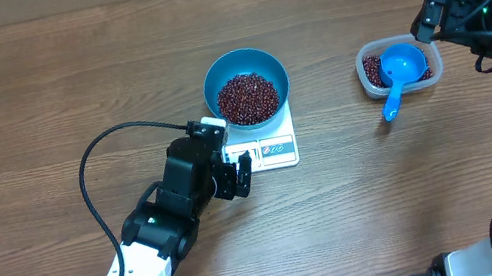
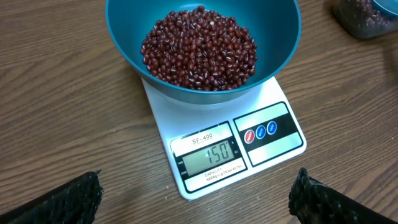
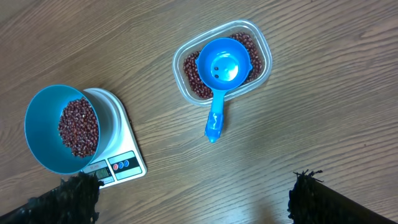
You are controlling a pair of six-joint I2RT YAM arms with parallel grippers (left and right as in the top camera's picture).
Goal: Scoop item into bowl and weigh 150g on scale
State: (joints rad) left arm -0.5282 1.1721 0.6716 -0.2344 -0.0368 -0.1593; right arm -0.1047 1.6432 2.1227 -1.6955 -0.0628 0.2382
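beans: heaped in the teal bowl; more remain in the clear tub.
bowl: seated on the white kitchen scale, mid-table.
display: appears to read 150.
scoop: bright blue, lying in the tub, unheld.
left gripper: jaws wide, empty, just before the display edge.
right gripper: jaws wide, empty, near the tub.
step: judged final weight check.
next move: likely only confirming the reading, without touching the bowl.

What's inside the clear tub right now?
The scoop lies in the tub, cup facing up and apparently empty, handle sticking out over the rim. Loose beans show around it; whatever lies under the scoop is covered.
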